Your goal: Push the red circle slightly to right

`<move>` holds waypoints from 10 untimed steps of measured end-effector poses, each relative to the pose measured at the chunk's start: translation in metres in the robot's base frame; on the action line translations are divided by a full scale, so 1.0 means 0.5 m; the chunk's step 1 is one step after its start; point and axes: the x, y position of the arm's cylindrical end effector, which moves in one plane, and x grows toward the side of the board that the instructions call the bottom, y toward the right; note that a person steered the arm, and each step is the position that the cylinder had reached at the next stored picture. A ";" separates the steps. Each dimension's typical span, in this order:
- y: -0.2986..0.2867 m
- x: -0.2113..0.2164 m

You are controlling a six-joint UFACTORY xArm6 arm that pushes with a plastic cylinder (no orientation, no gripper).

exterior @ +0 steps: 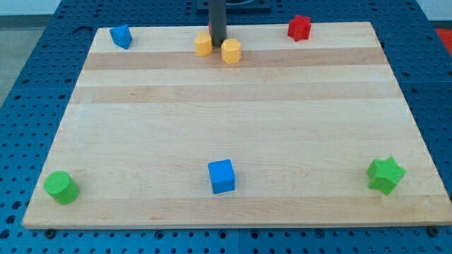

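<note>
The only red block in full view (299, 27) sits near the board's top edge, right of centre, and its outline looks star-like. My tip (217, 44) is at the top centre, well to the left of that red block. It stands between two yellow blocks, close to or touching the left yellow block (203, 44), with the yellow hexagon (231, 51) just to its right.
A blue block (121, 36) lies at the top left. A green circle (61, 187) sits at the bottom left, a blue cube (221, 176) at the bottom centre, and a green star (385, 175) at the bottom right. The wooden board (226, 113) rests on a blue perforated table.
</note>
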 end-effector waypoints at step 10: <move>-0.105 -0.099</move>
